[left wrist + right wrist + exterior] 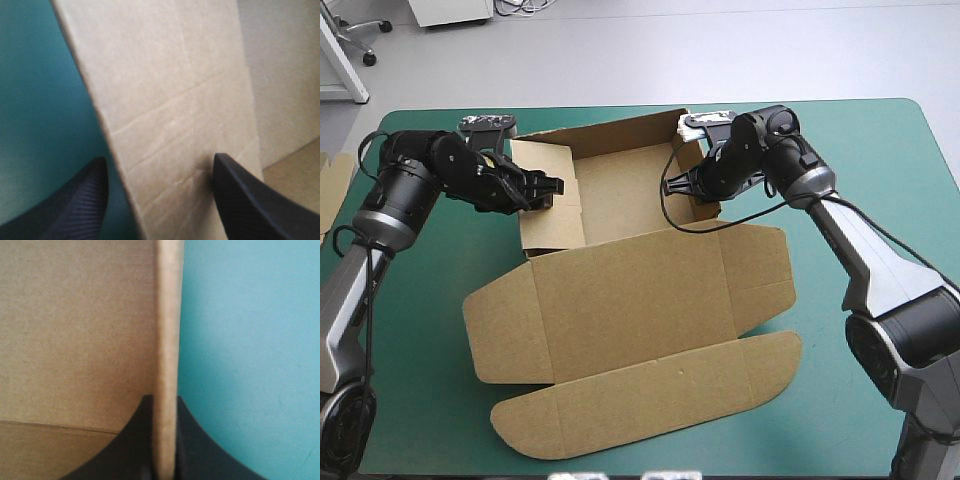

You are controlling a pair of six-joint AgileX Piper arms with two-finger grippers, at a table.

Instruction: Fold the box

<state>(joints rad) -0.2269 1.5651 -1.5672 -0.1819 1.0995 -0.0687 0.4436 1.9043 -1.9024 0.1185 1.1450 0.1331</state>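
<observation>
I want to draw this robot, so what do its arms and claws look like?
The left arm and right arm are thick tubes, silver-grey lower down and black with round joints near the wrist. The left gripper and right gripper each have two broad black fingers curved like fins.

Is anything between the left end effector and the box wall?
Nothing visible. The left end effector stands open astride the raised left wall of the box; the right end effector is shut on the opposite wall.

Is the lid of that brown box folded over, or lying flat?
Lying flat. The lid spreads open on the teal-green cover, while the walls of the box stand raised beyond it.
</observation>
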